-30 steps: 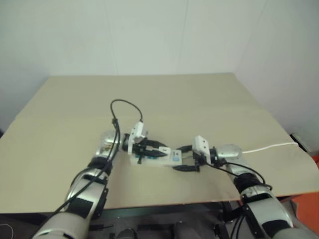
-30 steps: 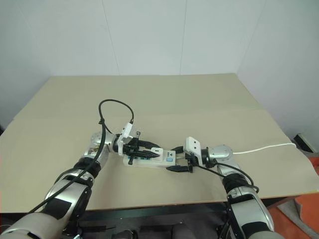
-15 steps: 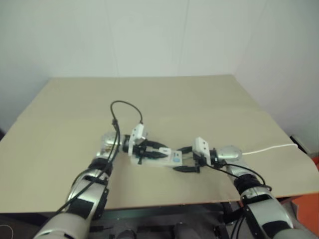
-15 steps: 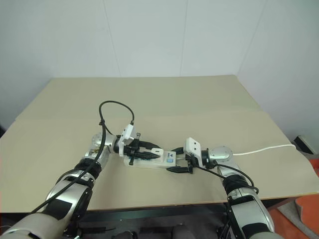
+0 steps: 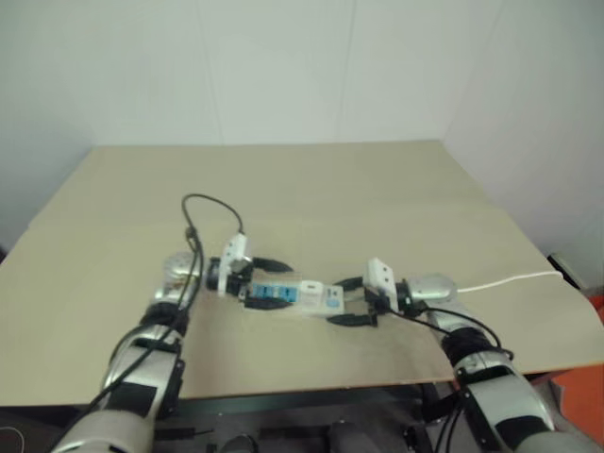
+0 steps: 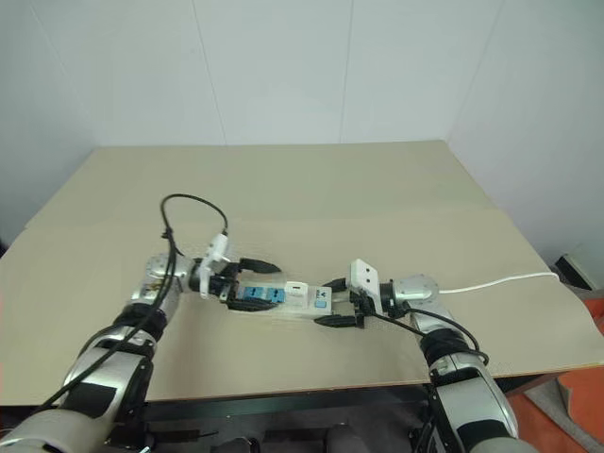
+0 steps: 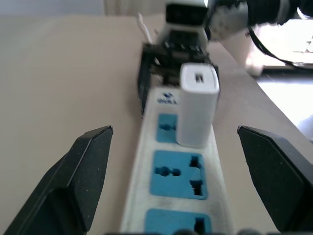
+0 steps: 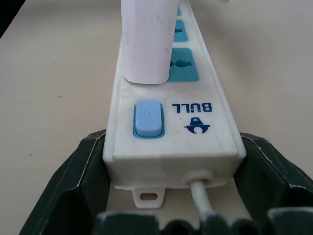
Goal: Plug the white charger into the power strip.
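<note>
The power strip (image 6: 274, 300) lies near the table's front edge, blue sockets up. The white charger (image 6: 297, 288) stands upright in the socket closest to the switch (image 8: 148, 119). My left gripper (image 6: 247, 280) is open at the strip's left end, level with the table and clear of the charger (image 7: 198, 105). Its fingers spread wider than the strip (image 7: 173, 186). My right gripper (image 6: 332, 302) is open at the switch end, with a finger close along each side of the strip (image 8: 195, 122).
The strip's thin white cord (image 6: 500, 280) runs right across the tan table (image 6: 377, 198) to its right edge. A black cable loop (image 6: 189, 203) arches over my left wrist. White walls stand behind the table.
My left gripper opened, let go of the charger and drew back to the left. The charger stays standing in the strip. The right arm has not moved.
</note>
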`<state>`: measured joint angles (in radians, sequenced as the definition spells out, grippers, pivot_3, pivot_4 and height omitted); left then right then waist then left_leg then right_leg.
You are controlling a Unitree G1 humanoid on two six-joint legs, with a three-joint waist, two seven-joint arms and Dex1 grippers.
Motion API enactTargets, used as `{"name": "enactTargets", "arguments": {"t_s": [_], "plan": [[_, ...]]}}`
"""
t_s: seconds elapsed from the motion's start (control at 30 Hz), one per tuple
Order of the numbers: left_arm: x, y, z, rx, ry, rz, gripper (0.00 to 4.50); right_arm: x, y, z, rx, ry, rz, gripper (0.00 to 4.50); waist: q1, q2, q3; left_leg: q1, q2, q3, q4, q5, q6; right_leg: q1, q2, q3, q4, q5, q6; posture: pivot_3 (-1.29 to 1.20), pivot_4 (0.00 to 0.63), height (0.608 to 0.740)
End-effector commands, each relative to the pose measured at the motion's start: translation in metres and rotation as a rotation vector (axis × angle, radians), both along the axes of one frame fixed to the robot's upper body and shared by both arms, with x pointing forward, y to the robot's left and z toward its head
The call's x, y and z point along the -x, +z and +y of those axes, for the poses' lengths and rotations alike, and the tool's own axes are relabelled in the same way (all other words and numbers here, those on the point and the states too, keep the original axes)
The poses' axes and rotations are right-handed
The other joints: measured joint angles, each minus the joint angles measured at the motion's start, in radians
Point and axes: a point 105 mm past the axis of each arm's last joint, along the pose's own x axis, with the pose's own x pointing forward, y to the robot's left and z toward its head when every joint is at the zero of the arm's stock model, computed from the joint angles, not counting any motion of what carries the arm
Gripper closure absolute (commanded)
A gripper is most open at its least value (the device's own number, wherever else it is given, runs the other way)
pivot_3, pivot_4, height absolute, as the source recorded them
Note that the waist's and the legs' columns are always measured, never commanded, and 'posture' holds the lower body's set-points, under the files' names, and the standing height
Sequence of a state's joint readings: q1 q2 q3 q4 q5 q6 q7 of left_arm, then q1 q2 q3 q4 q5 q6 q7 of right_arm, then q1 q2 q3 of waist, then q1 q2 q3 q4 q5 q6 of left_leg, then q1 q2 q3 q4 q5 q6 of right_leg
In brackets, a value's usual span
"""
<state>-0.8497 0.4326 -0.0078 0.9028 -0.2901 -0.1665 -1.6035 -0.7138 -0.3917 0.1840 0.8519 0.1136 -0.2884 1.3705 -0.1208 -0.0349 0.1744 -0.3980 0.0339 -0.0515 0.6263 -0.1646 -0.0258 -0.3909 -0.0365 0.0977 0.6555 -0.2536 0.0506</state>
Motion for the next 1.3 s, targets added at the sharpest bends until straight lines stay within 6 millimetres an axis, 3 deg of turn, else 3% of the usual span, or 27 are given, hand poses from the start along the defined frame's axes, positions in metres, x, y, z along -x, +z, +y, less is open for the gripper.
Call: {"name": "enactTargets", "arguments": {"t_s": [0.03, 0.13, 0.33, 0.53, 0.73, 1.3], "plan": [[-0.001, 0.036, 0.024, 0.107, 0.067, -0.076, 0.0, 0.003, 0.003, -0.004, 0.003, 0.019, 0.014, 0.06, 0.0, 0.0, 0.001, -0.001, 0.0, 0.0, 0.0, 0.0, 0.0, -0.002, 0.0, 0.0, 0.0, 0.0, 0.0, 0.0, 0.15, 0.74], [0.015, 0.051, 0.061, 0.132, 0.136, -0.095, 0.0, 0.005, 0.02, -0.023, -0.005, 0.01, -0.041, 0.06, -0.001, 0.002, 0.002, -0.003, 0.0, 0.0, -0.001, 0.0, 0.0, -0.003, 0.0, 0.0, 0.0, 0.0, 0.0, 0.0, 0.15, 0.74], [0.065, 0.033, 0.132, -0.088, 0.281, -0.037, 0.0, 0.036, 0.069, -0.098, 0.039, -0.028, -0.136, 0.06, 0.026, 0.008, 0.015, -0.017, -0.001, 0.001, -0.002, 0.0, -0.001, -0.017, -0.004, -0.001, 0.0, -0.001, 0.0, 0.0, 0.15, 0.74], [0.094, 0.046, 0.164, -0.155, 0.382, -0.021, 0.0, 0.069, 0.103, -0.154, 0.146, -0.103, -0.217, 0.06, 0.059, 0.008, 0.018, -0.017, 0.0, 0.003, -0.001, -0.001, -0.001, -0.017, -0.007, -0.003, -0.002, -0.006, -0.006, 0.0, 0.15, 0.74], [0.104, 0.05, 0.172, -0.182, 0.425, -0.015, 0.0, 0.082, 0.117, -0.18, 0.201, -0.205, -0.26, 0.06, 0.064, 0.008, 0.019, -0.015, 0.001, 0.01, -0.001, -0.001, -0.001, -0.017, -0.009, -0.001, -0.001, -0.008, -0.01, 0.0, 0.15, 0.74], [0.091, 0.045, 0.154, -0.159, 0.415, -0.01, 0.0, 0.108, 0.12, -0.186, 0.205, -0.352, -0.229, 0.06, 0.068, 0.007, 0.019, -0.017, 0.003, 0.015, -0.001, -0.001, -0.001, -0.018, -0.008, 0.0, -0.001, -0.007, -0.009, 0.0, 0.15, 0.74]]}}
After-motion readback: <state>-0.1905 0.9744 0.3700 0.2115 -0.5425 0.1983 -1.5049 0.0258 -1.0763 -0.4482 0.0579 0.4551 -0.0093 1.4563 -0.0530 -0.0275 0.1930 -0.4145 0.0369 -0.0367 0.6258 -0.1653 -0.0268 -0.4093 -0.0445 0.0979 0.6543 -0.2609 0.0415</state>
